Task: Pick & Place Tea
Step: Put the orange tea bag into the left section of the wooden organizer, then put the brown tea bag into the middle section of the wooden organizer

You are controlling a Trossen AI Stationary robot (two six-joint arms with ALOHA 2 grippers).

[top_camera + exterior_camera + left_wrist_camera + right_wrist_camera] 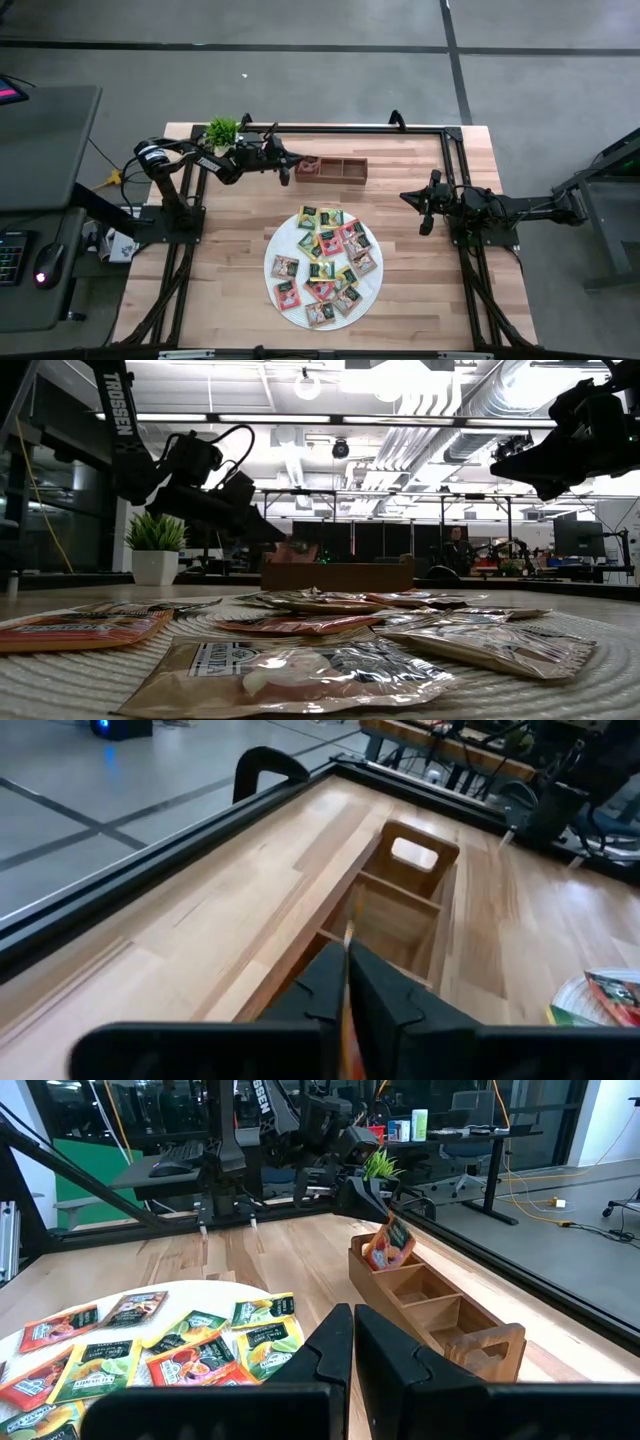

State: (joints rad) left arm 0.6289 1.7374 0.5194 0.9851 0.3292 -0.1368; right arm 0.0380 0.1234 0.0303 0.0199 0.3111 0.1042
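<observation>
A: Left gripper fingers clenched on a tea packet over the tray's end compartment, 12 o'clock on the bench.

B: Rest of the tea sits on the mat. Light, flimsy, slick: pinch an edge. Right gripper idle at 3 o'clock, fingers closed, empty.

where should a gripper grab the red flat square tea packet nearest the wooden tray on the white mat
Probably from straight above, pinching one free edge. The red flat square tea packet lies flat on the round white woven mat, overlapping neighbouring packets, so its outer edge toward the brown wooden tray looks most open. The right gripper waits nearest.
</observation>
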